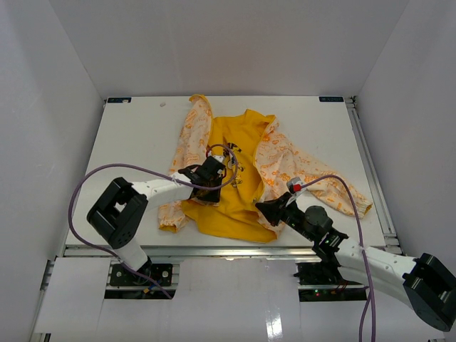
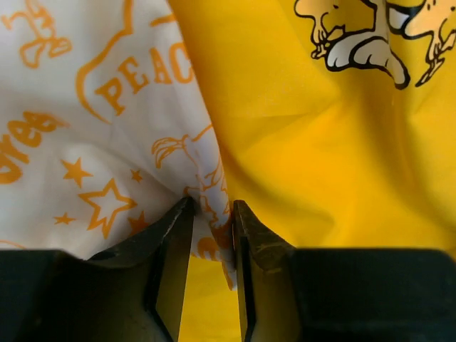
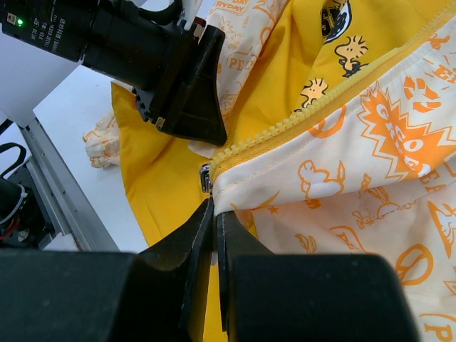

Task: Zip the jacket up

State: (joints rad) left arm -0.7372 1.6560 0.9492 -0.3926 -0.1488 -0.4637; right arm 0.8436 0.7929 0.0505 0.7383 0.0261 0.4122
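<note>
The jacket lies open on the table, yellow lining up, cream panels with orange print at both sides. My left gripper is closing on the left front edge of the jacket; cream fabric is between the fingers. My right gripper is shut on the bottom corner of the right front panel, just below the silver zipper slider. The yellow zipper teeth run up and right from the slider. The left gripper body shows close by in the right wrist view.
The white table has raised edges and white walls around. The right sleeve stretches toward the table's right rail. Purple cables loop over both arms. The table's front edge is close to the right gripper.
</note>
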